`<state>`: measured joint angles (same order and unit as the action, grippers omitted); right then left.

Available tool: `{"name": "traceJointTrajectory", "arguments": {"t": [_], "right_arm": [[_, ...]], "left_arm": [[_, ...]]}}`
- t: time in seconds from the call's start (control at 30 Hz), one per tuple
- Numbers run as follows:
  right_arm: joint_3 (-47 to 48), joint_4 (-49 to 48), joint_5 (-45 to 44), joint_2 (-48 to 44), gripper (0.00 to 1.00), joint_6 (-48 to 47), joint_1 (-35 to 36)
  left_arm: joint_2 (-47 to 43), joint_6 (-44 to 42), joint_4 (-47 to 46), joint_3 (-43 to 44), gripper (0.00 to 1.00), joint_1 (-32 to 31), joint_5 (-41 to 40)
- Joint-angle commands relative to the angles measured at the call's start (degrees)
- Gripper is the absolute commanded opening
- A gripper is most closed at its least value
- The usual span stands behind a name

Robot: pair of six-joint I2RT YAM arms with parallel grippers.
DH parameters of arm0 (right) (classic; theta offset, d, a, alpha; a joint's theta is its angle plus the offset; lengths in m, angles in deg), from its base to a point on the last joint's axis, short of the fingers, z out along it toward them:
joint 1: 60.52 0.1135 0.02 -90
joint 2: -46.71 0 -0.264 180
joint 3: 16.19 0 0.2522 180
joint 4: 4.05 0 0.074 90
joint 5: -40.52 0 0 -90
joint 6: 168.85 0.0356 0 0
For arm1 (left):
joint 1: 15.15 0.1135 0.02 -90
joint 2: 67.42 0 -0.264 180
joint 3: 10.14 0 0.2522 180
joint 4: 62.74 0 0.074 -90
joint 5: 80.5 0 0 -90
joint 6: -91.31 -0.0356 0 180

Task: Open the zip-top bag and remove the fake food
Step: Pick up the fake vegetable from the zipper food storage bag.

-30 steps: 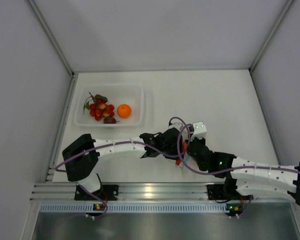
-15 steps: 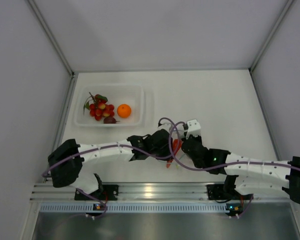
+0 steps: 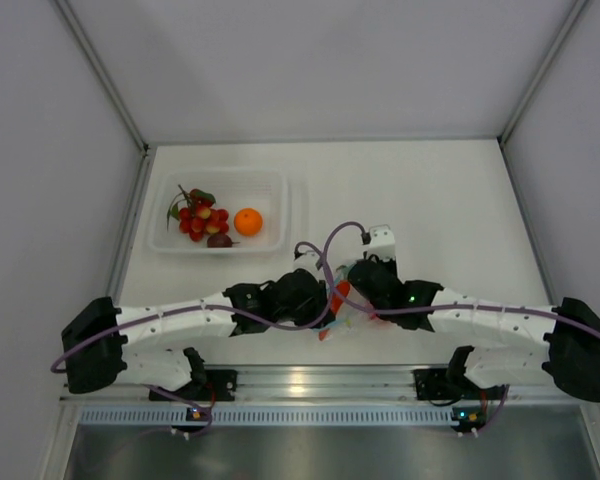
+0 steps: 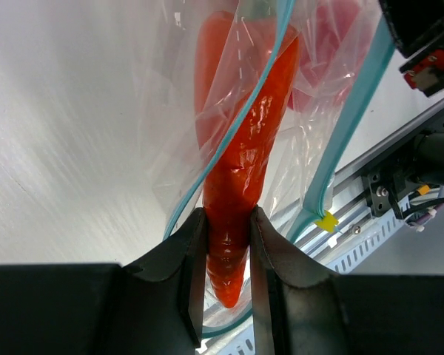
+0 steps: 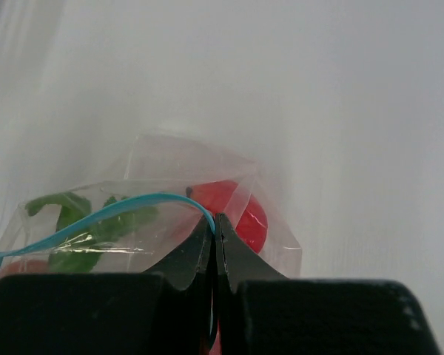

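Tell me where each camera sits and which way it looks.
Top external: above and behind, looking down on the table; left arm and right arm show.
Left wrist: on the left arm, looking along the left end effector, clamped on the carrot.
Right wrist: on the right arm, facing the right end effector, shut on the zip-top bag.
Shared: both wrist views show the teal zip strip.
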<state>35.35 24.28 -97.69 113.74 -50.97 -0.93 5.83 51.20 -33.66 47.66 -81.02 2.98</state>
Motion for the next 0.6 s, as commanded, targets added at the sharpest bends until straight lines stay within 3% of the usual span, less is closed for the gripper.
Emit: {"name": "traceJointTrajectory", "arguments": {"t": [0.0, 0.17, 0.33, 0.57], "right_arm": [[2.6, 2.3, -1.0, 0.9, 0.00, 2.1, -2.0], [2.2, -2.3, 4.3, 0.4, 0.00, -0.5, -2.2], [2.5, -3.6, 9.5, -1.7, 0.00, -1.2, -2.3], [2.3, -3.6, 14.0, -3.0, 0.00, -2.6, -4.4]], "left_arm": [[-4.1, -0.1, -2.1, -2.4, 0.00, -1.0, -0.3], [-7.3, -2.8, -7.5, -4.4, 0.00, -1.0, 2.7], [-9.4, -6.7, -16.8, -6.8, 0.00, -1.0, 11.4], [-11.8, -8.2, -18.2, -7.7, 0.00, -1.0, 9.6]]}}
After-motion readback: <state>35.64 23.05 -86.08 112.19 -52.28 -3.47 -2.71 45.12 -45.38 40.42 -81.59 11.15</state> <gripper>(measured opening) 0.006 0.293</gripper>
